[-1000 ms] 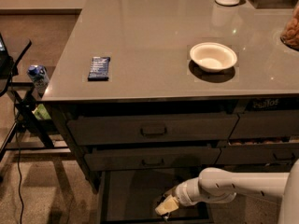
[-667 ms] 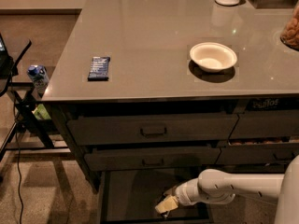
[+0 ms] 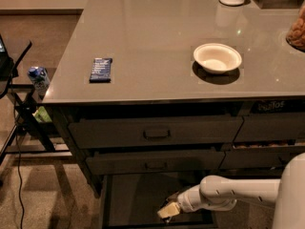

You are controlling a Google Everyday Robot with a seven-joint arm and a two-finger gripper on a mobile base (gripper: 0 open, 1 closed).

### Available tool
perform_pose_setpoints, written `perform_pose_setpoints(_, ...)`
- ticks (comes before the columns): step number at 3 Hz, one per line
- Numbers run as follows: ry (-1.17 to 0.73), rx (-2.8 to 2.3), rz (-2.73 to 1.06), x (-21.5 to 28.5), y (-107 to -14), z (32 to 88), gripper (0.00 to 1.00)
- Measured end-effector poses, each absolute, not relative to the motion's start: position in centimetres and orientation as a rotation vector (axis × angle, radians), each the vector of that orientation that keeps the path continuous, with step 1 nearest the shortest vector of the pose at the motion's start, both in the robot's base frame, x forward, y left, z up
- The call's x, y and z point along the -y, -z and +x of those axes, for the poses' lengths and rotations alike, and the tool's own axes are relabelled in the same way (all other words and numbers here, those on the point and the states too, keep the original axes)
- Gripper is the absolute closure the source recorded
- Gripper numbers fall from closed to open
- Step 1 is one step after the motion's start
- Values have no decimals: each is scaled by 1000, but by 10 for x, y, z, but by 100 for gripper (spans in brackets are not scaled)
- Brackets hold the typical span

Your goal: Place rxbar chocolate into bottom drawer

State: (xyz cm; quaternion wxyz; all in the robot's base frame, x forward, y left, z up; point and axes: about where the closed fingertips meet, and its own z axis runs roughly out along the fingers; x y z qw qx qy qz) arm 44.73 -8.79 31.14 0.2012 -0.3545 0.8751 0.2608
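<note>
The bottom drawer (image 3: 129, 197) is pulled open below the counter, its dark flat floor showing. My white arm reaches in from the right, and my gripper (image 3: 167, 210) hangs low over the drawer floor near its front middle. I cannot make out the rxbar chocolate; I can't pick it out against the drawer and the gripper.
A blue-wrapped bar (image 3: 101, 69) lies on the grey counter (image 3: 152, 32) near its left edge, and a white bowl (image 3: 217, 57) sits to the right. Two shallower handled drawers (image 3: 156, 133) are above the open one. A stand with a blue carton (image 3: 38, 77) is at the left.
</note>
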Motion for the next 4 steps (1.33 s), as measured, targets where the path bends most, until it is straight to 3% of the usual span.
perform_pose_setpoints(1,-725,-2446,-913,75,-253,471,100)
perform_pose_setpoints(4,-790,-2454,-798,58,-211,482,100)
